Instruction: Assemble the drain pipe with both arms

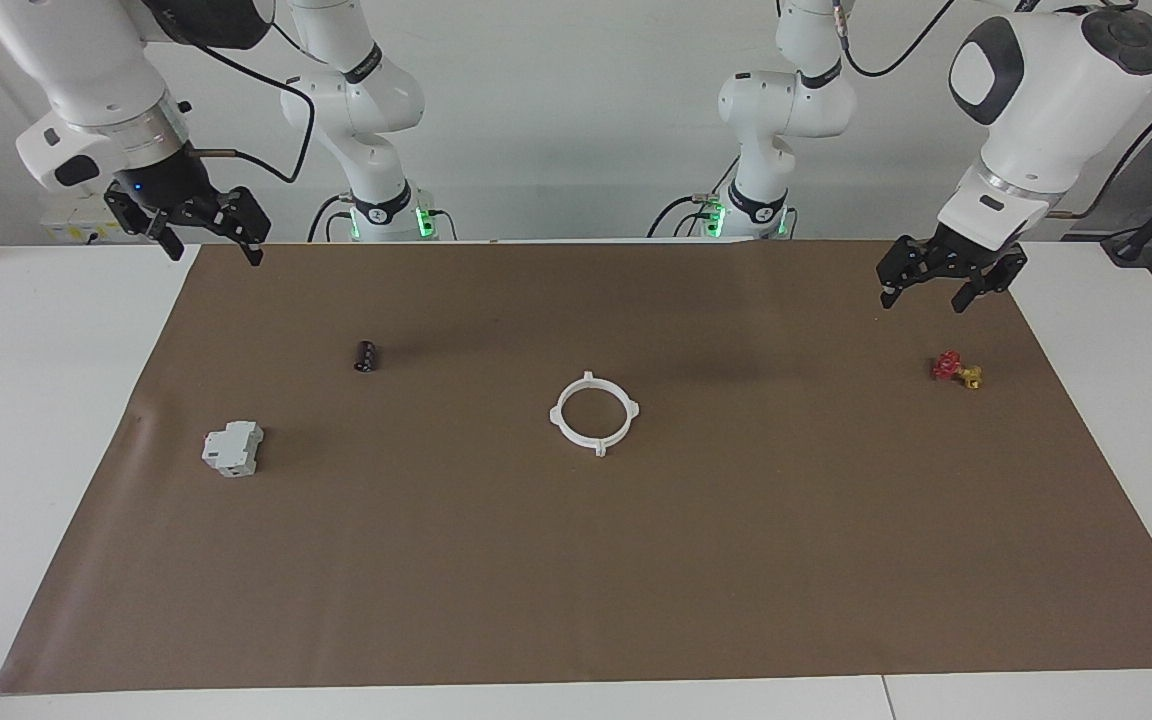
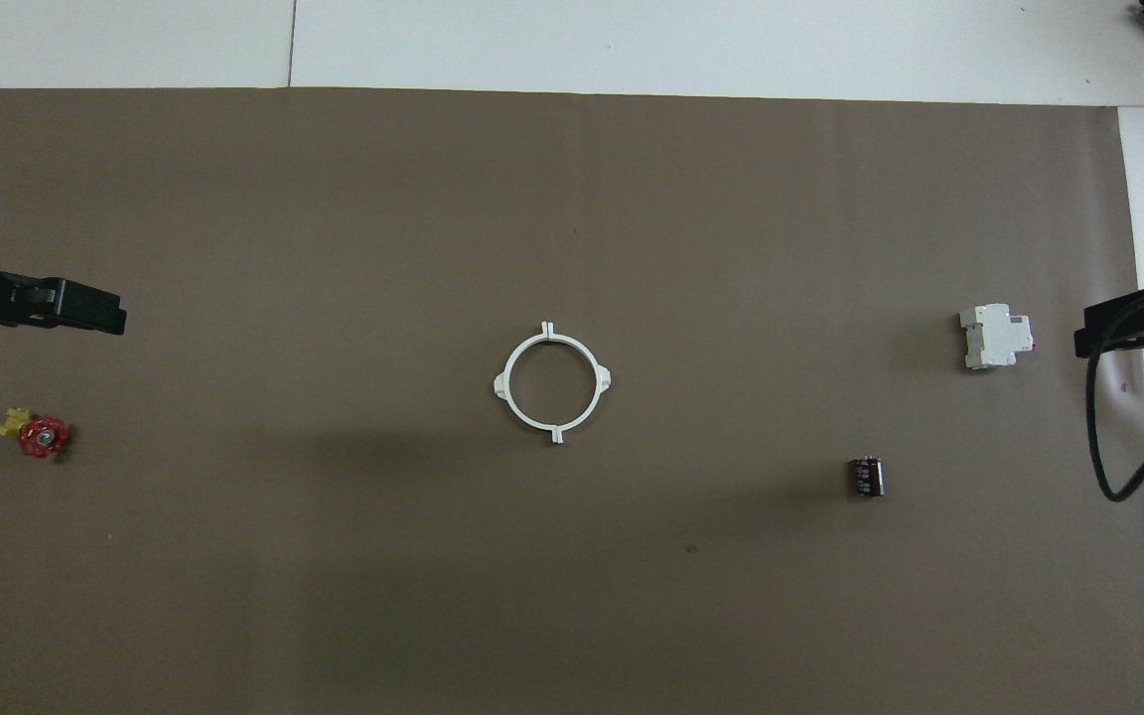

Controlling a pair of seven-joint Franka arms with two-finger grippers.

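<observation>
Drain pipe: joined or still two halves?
Joined: the drain pipe lies as one closed ring with four tabs on the brown mat, no gripper touching it.

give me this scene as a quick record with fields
drain pipe: joined into one white ring with four tabs, flat mid-mat, untouched
left gripper: raised, fingers open, empty, over the mat near the red-and-yellow valve
right gripper: raised, fingers open, empty, over the mat's side edge
grey-white block: toward the right arm's end
black cylinder: nearer the robots than the block
</observation>
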